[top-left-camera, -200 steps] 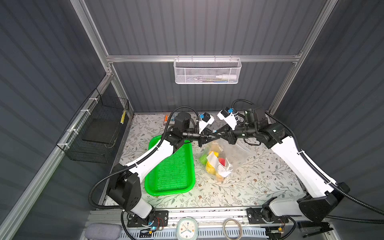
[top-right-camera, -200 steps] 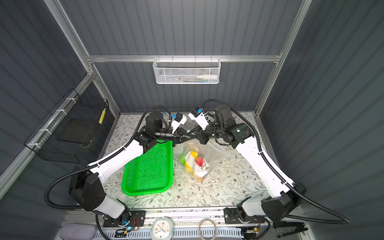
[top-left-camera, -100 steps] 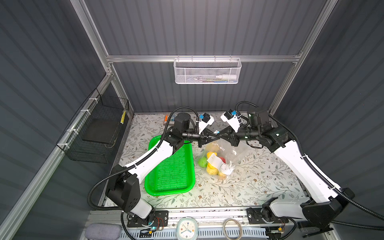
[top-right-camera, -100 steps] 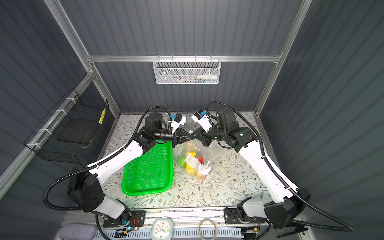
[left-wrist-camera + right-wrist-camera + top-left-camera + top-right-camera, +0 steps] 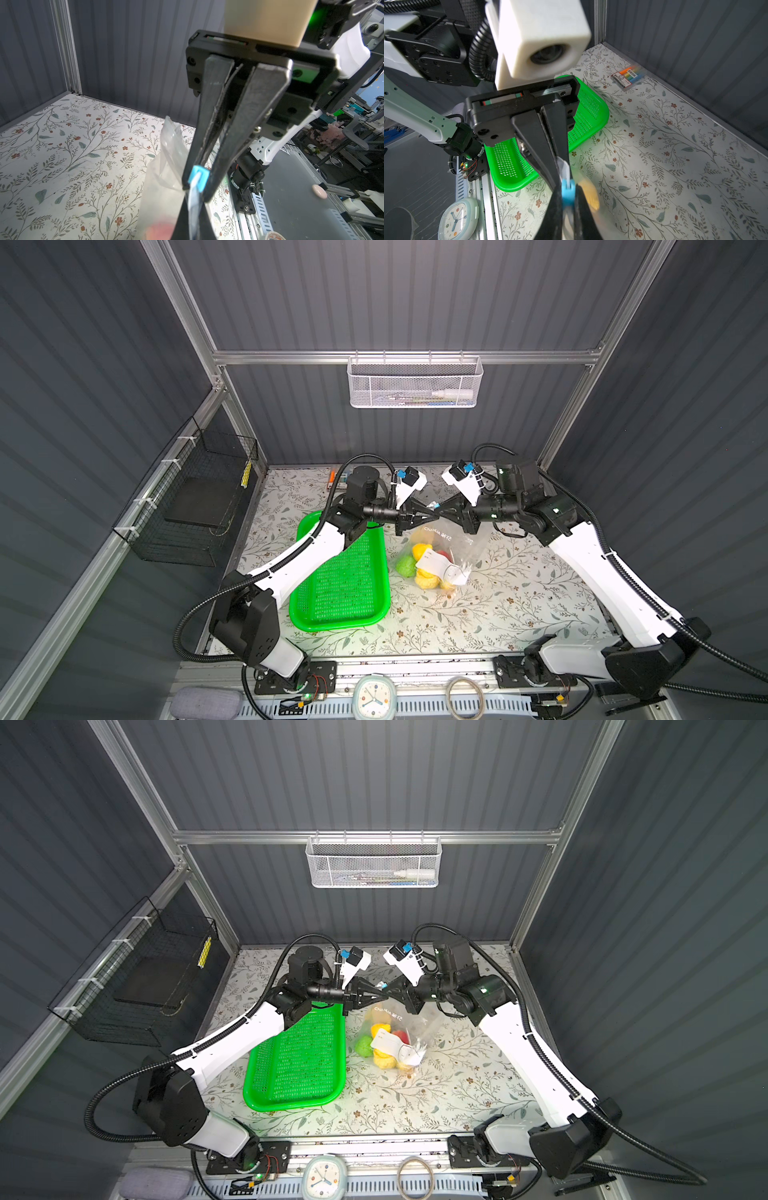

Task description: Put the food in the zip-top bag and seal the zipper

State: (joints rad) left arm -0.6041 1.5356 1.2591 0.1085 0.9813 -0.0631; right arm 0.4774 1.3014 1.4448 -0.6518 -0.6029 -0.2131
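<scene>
Both grippers met tip to tip above the floral table [image 5: 519, 593], holding the zip-top bag [image 5: 455, 537] up by its mouth. The right gripper [image 5: 443, 515] was pinched tight on the light-blue slider tab [image 5: 198, 176] of the zipper [image 5: 194, 207] — the left wrist view showed the tab wedged between its two black fingers [image 5: 239, 128]. The left gripper [image 5: 432, 516] was clamped on the clear zipper strip right next to the tab, its tips all but touching the other pair.

The bag hung down from that grip toward the front. Its lower end seemed to rest on the table, though the top views did not settle this. Inside, the food [image 5: 384, 1058] lay heaped at the low end: a yellow piece [image 5: 422, 549], a green one [image 5: 405, 566], a red one [image 5: 444, 554] and a bumpy yellow one [image 5: 428, 580] lowest. The bag's white label [image 5: 440, 566] lay partly over them. Crinkled plastic and the label hid the rest, so the pieces could not be counted.

The green tray [image 5: 336, 624] sat just beside the bag, partly under the left arm. On the rear rail hung a white mesh basket [image 5: 415, 383] holding a white tube [image 5: 451, 394] and some thin pens. A black wire basket [image 5: 199, 497] on the side wall held a dark flat slab [image 5: 199, 502]. A pack of coloured markers [image 5: 628, 80] lay on the table against the back wall.
</scene>
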